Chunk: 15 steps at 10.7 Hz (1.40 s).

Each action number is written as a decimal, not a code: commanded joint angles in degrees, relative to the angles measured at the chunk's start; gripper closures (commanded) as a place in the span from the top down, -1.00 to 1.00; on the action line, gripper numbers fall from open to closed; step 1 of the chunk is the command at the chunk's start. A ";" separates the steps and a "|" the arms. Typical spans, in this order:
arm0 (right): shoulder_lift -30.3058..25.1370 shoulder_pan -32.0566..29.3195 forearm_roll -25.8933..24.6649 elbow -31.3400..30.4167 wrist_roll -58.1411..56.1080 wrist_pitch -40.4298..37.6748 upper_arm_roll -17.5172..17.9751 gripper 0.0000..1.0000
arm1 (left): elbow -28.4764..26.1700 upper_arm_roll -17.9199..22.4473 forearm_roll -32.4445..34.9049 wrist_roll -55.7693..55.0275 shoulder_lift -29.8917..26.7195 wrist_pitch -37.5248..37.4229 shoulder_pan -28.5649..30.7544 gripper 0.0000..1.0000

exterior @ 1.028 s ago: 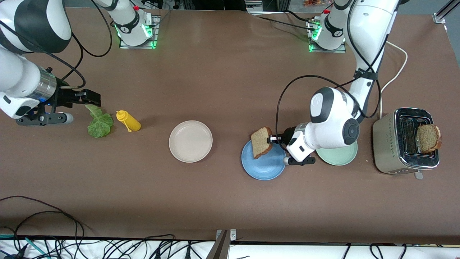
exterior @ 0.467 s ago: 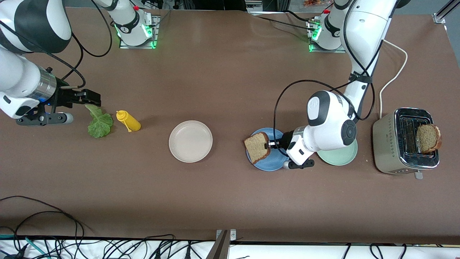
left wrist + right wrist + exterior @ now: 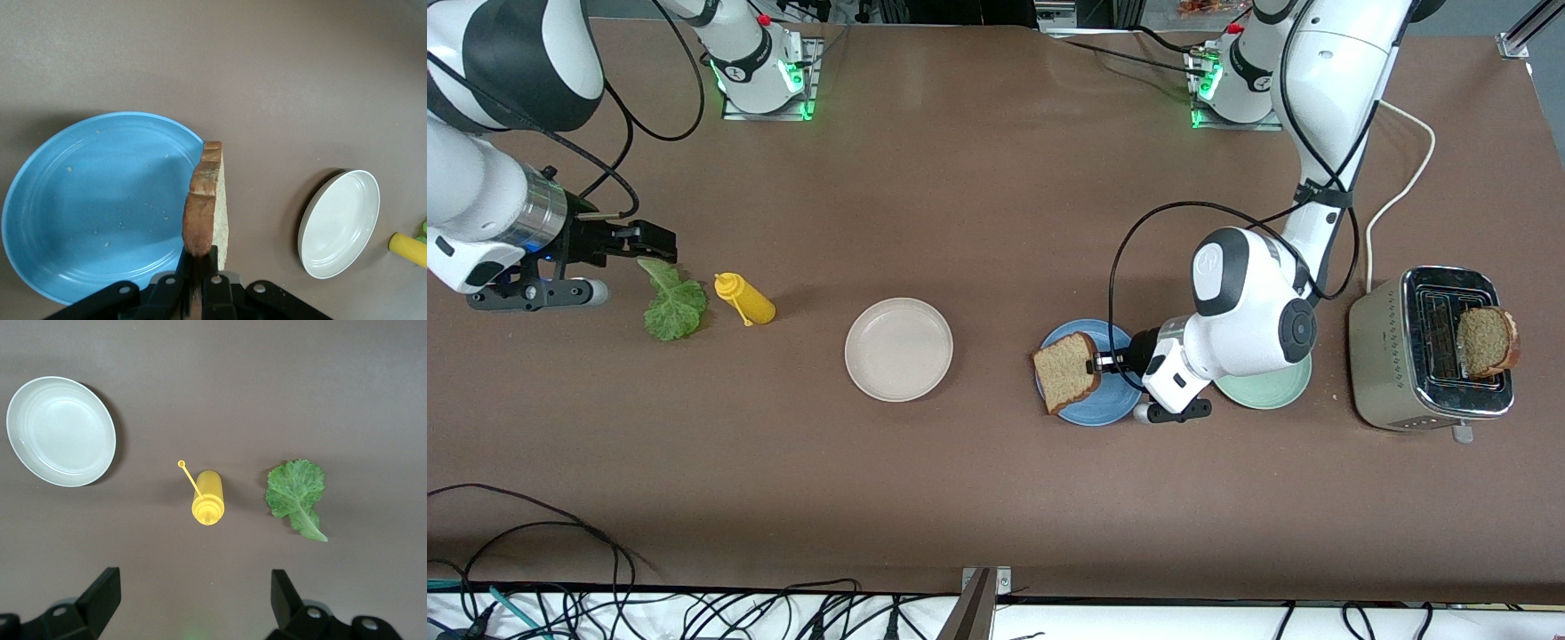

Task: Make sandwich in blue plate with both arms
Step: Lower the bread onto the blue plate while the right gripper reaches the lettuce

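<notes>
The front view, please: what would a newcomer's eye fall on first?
Probably the left gripper, shut on a bread slice held on edge over the blue plate. Next, the second slice sticking out of the toaster at the left arm's end. The right gripper waits open above the lettuce leaf, beside the yellow bottle.

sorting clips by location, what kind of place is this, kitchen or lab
Most likely a robotics lab set up as a mock kitchen: two arm bases bolted to a brown-covered table, loose cables along its near edge, and a toaster with plates laid out as props.
</notes>
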 commanded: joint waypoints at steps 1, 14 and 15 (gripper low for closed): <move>-0.09 -0.28 0.94 -0.09 -0.14 -0.80 -0.21 1.00 | 0.72 0.35 -0.97 3.67 -0.05 -4.34 1.70 -1.00; 12.64 -11.97 -0.72 -4.39 -32.19 9.55 -0.57 1.00 | 1.69 0.26 -1.76 2.18 2.05 -7.46 1.97 -1.00; 12.74 -12.32 -0.73 -6.83 -34.22 11.92 -0.57 1.00 | 1.86 0.26 -1.85 2.18 2.31 -7.45 1.97 -1.00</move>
